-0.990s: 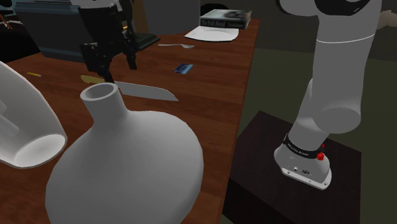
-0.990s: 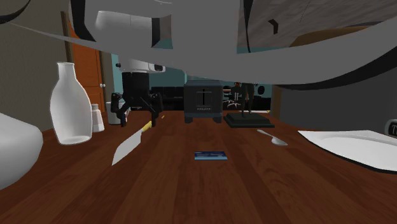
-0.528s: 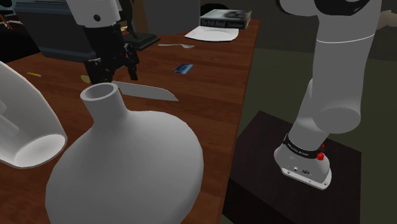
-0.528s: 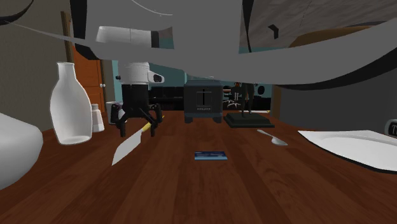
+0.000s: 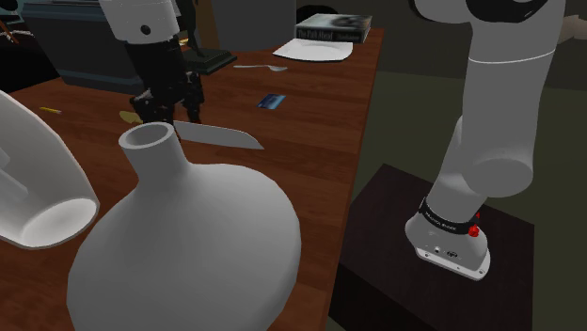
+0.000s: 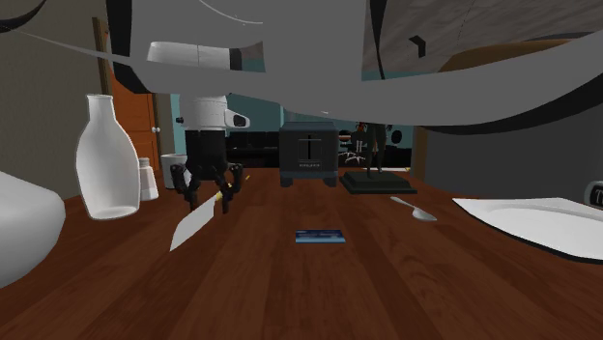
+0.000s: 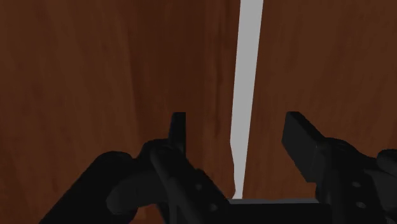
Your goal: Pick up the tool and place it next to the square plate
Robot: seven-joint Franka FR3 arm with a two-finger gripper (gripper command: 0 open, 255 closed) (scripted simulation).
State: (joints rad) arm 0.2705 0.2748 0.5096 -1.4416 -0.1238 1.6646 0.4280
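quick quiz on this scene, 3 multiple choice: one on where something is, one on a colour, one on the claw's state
1. Where does the long grey-bladed knife lie?
A. on the brown wooden table, between the fingers of the black two-finger claw
B. lifted in the air
C. hanging off the table's edge

2. What colour is the small flat card on the table?
A. red
B. blue
C. yellow

3. What state is the claw in?
A. shut on the knife
B. shut on nothing
C. open

Answers:
1 A: the wrist view shows the blade on the wood between the two fingers.
2 B: both exterior views show it blue.
3 C: the fingers stand apart, with wood showing on either side of the blade.
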